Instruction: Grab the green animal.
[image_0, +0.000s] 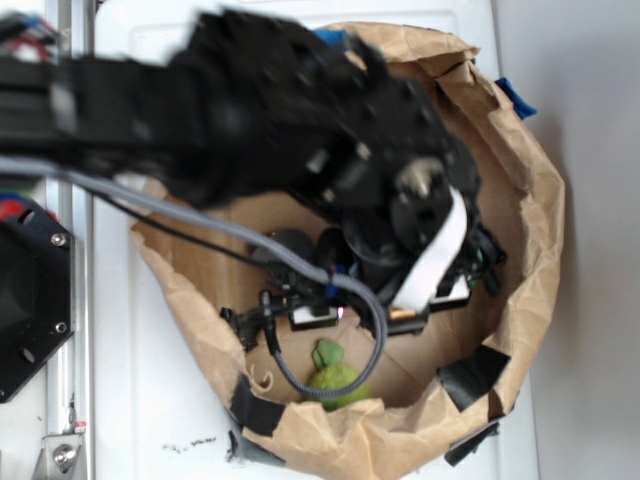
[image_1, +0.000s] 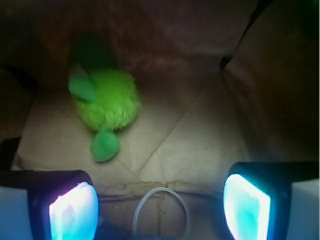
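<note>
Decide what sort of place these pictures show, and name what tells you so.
Probably a robot test bench rather than a home: a black arm over a taped brown paper bag on a white surface, with the green animal below the open gripper.

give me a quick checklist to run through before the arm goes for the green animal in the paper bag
1. Green animal in the wrist view: ok, upper left.
2. Hand open: ok, pads apart, nothing between.
3. Hand lined up with the toy: not ok, toy sits left of the gap.
4. Floor around the toy free of other items: ok.
5. Cable clear of the toy: cannot tell, it loops close.
6. Bag wall clearance: cannot tell.
</note>
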